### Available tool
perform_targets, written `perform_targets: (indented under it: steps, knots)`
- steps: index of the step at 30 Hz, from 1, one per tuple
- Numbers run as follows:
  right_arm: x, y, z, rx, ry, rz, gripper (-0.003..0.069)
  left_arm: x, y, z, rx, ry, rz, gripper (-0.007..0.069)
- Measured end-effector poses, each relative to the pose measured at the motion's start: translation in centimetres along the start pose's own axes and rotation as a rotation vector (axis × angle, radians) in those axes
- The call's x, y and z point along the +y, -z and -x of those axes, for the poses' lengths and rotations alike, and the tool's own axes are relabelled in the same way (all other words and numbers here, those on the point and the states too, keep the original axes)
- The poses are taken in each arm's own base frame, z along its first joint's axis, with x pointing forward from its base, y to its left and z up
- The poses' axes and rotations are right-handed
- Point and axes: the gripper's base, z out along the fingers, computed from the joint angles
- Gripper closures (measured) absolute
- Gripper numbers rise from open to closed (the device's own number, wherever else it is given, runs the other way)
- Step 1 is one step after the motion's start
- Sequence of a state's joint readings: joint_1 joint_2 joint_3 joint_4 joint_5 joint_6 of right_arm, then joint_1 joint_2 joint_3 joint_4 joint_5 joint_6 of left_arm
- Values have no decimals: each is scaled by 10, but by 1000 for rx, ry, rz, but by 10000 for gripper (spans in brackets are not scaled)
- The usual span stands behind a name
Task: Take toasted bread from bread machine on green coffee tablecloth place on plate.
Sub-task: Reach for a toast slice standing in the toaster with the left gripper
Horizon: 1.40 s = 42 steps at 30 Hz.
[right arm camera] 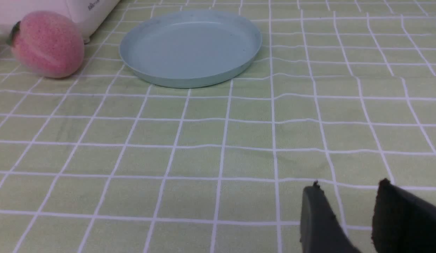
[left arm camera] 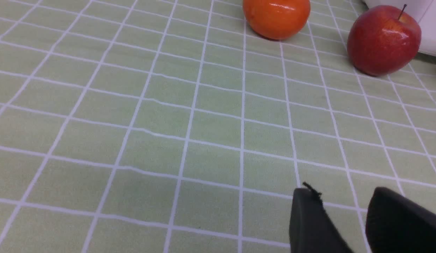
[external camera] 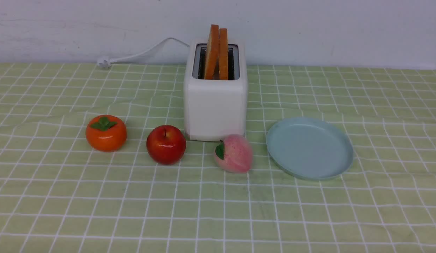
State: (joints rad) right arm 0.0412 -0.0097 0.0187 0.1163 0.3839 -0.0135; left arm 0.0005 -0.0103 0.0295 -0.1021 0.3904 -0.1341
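Two slices of toasted bread [external camera: 216, 52] stand upright, one slightly tilted, in the slots of a white bread machine [external camera: 215, 109] on a green coffee tablecloth [external camera: 133, 211]. A persimmon [external camera: 106, 133], an apple [external camera: 166, 144] and a peach [external camera: 237, 154] sit nearby, with a pale blue plate [external camera: 309, 149] beside the peach. The left pincer [left arm camera: 339, 189] and right pincer [right arm camera: 346, 186] each hold their fingers apart, gripping nothing.

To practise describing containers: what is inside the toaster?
Two bread slices stand in the toaster, their upper parts poking out. Their lower ends, and whatever lies deeper in the slots, are hidden.
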Motion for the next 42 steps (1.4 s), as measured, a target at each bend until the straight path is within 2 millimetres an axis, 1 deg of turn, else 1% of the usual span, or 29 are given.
perform_targets:
  steps: [34,37,39,40,41,42]
  knots:
    - [0,0,0,0,0,0,419,0,0,0,0,0,0,386]
    - [0,0,0,0,0,0,419,0,0,3,-33,0,-4,386]
    - [0,0,0,0,0,0,419,-2,1,10,-109,53,-25,386]
    - [0,0,0,0,0,0,419,-2,1,11,-118,64,-29,386]
    - [0,0,0,0,0,0,419,-4,2,17,-183,171,-60,386]
    - [0,0,0,0,0,0,419,-5,2,21,-221,240,-80,386]
